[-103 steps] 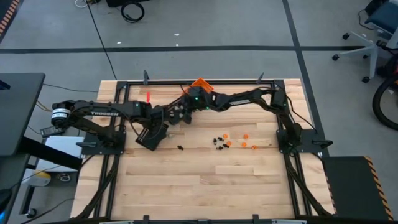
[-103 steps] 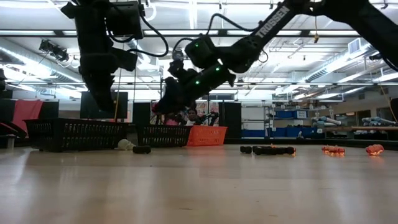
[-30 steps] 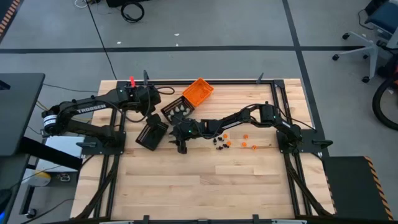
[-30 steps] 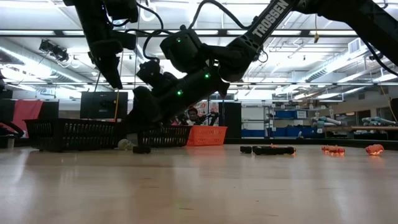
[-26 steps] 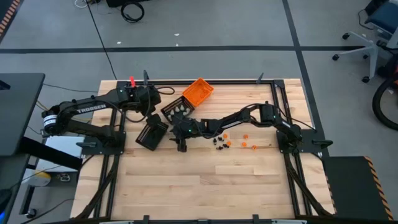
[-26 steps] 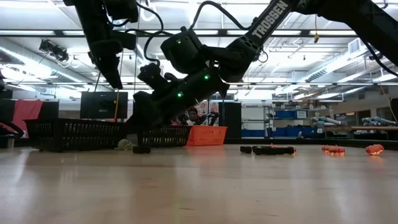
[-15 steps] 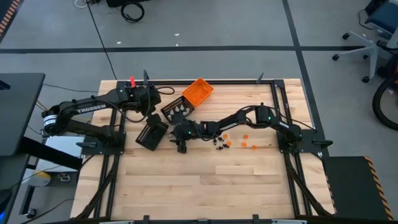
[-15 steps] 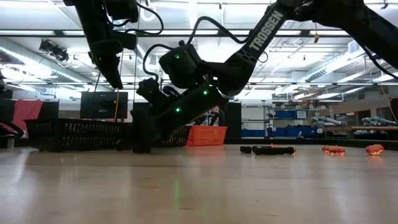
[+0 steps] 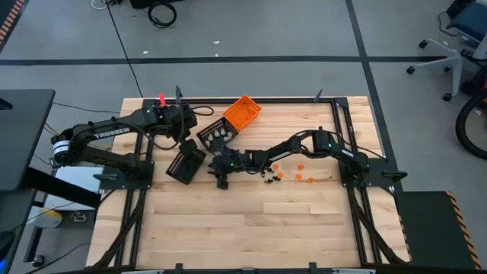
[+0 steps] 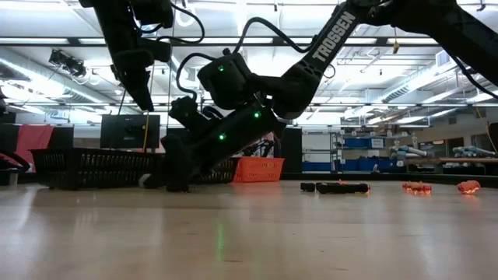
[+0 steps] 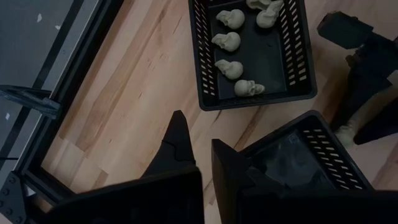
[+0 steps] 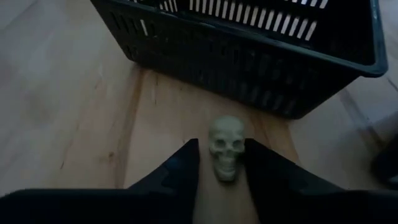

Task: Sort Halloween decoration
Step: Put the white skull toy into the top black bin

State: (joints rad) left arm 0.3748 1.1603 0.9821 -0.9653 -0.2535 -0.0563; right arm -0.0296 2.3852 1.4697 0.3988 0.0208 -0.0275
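Note:
A whitish skull trinket [image 12: 226,147] lies on the wood just in front of a black tray [image 12: 249,56]. My right gripper [image 9: 221,180] is down at the table with one finger on each side of the skull [image 10: 175,183]. Several more skulls lie in a second black tray [image 11: 252,53], also seen from above [image 9: 215,133]. Black and orange trinkets [image 9: 270,173] are scattered at mid-table. My left gripper [image 11: 202,155] hangs shut and empty above the two black trays at the far left [image 9: 185,128]. My right gripper's fingers [image 12: 186,162] slant down from the table's right and flank the skull's lower half [image 12: 226,171]. A thin dark gap shows on one side, and I cannot tell whether the other finger touches. The skull rests on the table.
An orange tray [image 9: 242,113] stands at the far edge, beside the tray of skulls. The other black tray [image 9: 186,164] lies left of my right gripper. Loose orange trinkets [image 9: 304,173] lie toward the right. The near half of the table is bare wood [image 9: 251,228].
My right gripper has sunk from a little above the wood down to the table, beside the black tray, and now covers the spot where the whitish trinket lay in the low view.

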